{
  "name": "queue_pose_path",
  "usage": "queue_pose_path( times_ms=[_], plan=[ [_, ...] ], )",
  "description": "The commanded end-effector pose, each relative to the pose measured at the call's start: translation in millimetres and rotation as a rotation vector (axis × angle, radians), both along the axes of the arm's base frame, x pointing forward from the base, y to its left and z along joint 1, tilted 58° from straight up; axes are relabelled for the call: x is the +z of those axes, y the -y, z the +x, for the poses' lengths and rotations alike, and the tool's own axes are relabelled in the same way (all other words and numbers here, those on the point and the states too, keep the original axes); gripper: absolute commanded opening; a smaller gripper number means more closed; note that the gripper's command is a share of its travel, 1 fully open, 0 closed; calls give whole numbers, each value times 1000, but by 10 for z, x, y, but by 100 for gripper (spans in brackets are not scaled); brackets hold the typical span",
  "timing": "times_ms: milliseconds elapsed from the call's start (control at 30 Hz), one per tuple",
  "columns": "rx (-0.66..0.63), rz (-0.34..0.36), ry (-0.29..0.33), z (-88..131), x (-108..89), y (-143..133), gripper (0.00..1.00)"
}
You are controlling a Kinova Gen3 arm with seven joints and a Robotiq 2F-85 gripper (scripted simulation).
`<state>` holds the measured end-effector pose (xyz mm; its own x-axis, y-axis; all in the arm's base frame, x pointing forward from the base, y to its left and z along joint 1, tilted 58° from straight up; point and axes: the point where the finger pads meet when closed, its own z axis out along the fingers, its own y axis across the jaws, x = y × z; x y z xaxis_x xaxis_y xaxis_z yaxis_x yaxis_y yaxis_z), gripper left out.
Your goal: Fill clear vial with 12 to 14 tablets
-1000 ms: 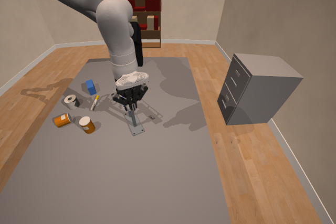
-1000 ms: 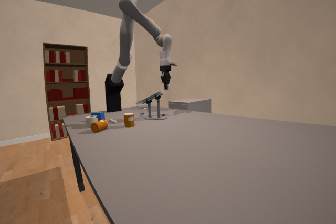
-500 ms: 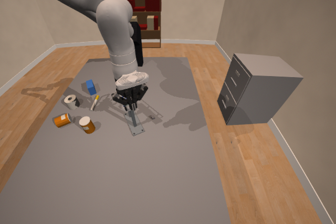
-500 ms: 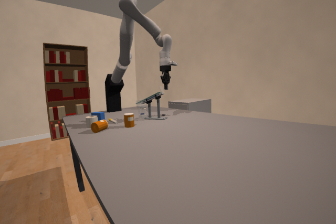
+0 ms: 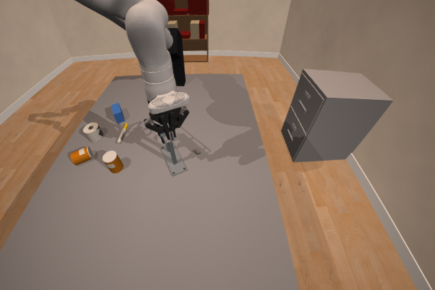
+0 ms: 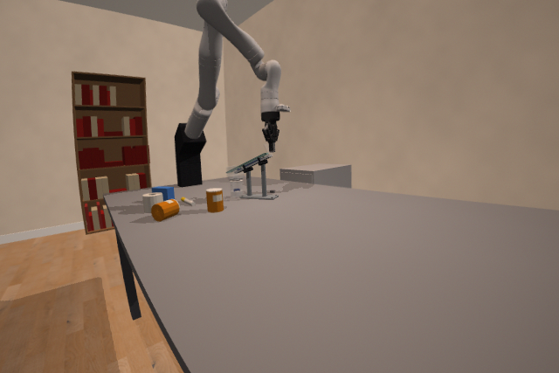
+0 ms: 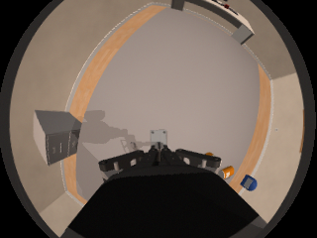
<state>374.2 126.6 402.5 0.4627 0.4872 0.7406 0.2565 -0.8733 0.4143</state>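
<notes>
The feeder tray [image 6: 249,163] is a tilted plate on two posts over a grey base plate [image 6: 259,196], with its high end to the right in the exterior view. The clear vial [image 6: 235,187] stands upright on the table below the tray's low end. I cannot make out the tablets. My gripper [image 6: 272,148] is shut and empty. It points down, just over the tray's high end, and I cannot tell if it touches. In the top view my gripper [image 5: 168,136] hides most of the tray, and only the base plate [image 5: 174,161] shows. The wrist view shows the base plate's end [image 7: 158,138] past the fingers.
Left of the tray are a blue box [image 5: 117,113], a white roll [image 5: 92,131], a marker [image 5: 122,132], a lying orange bottle [image 5: 80,155] and a standing orange bottle [image 5: 112,161]. A small dark piece [image 5: 197,152] lies right of the stand. A filing cabinet [image 5: 326,115] stands beyond the table's right edge.
</notes>
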Motion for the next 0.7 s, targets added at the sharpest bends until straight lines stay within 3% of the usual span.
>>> queue_pose_path(
  times_ms=[0, 667],
  plan=[
    [-3, -2, -3, -7, -20, 21, 0],
    [-3, -2, -3, 19, 211, -97, 0]
  ],
)
